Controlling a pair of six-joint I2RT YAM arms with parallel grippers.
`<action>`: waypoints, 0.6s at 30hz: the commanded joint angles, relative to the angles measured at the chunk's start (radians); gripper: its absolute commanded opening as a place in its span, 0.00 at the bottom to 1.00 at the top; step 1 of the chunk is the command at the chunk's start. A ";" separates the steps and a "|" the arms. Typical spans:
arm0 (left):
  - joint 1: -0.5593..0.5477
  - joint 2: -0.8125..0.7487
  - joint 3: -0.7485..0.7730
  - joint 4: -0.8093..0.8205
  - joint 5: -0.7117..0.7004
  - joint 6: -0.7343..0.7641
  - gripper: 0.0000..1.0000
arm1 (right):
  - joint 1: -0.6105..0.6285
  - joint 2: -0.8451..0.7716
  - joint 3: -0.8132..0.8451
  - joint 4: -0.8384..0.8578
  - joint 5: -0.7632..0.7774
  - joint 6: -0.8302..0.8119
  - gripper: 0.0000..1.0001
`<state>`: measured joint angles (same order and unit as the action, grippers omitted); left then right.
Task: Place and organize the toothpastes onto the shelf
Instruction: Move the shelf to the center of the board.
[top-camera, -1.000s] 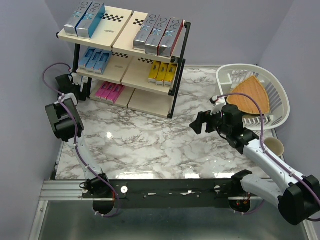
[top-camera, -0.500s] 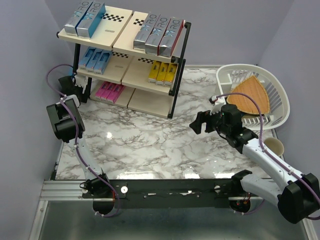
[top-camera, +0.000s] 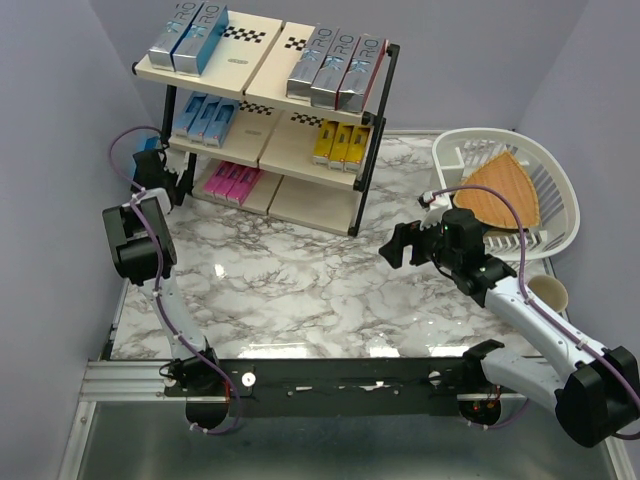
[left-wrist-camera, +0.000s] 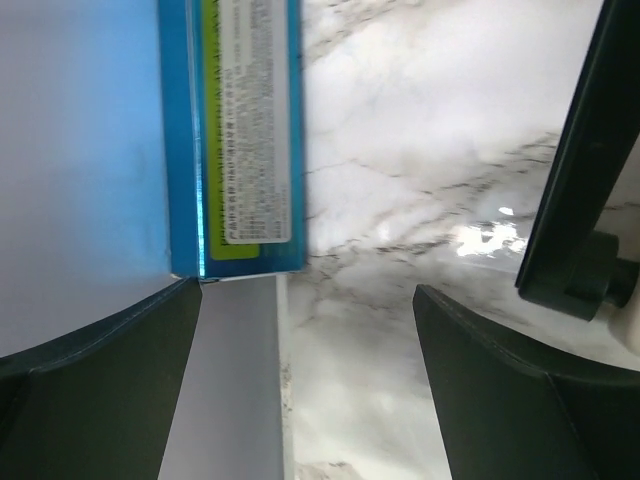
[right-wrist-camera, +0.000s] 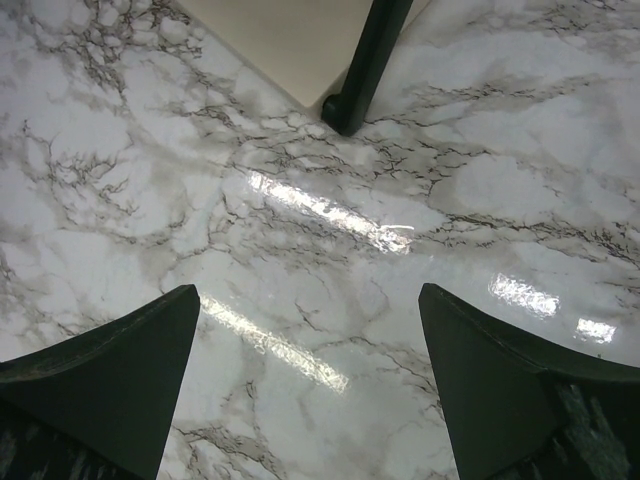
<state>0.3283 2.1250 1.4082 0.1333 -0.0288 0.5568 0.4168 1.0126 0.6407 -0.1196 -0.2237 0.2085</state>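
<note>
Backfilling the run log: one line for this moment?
left gripper: open, blue toothpaste box ahead, unheld | right gripper: open, empty, over table | shelf: toothpastes on every tier

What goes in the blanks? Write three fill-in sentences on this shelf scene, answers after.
The yellow toothpastes sit on the ____ tier of the shelf.
The pink toothpastes lie on its ____ tier.
The wooden board rests in the ____ basket.
Missing words: middle; bottom; white.
</note>
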 joint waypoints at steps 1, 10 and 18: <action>-0.104 -0.097 -0.043 0.049 0.046 0.135 0.99 | -0.006 -0.017 0.010 0.044 0.017 -0.017 0.99; -0.159 -0.183 -0.116 0.045 0.059 0.156 0.99 | -0.006 -0.051 -0.004 0.055 0.023 -0.023 1.00; -0.158 -0.249 -0.225 0.058 -0.037 0.069 0.99 | -0.006 -0.051 0.042 -0.008 0.023 -0.023 1.00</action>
<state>0.1883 1.9678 1.2343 0.1310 -0.0494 0.6376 0.4168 0.9691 0.6403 -0.0948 -0.2230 0.2020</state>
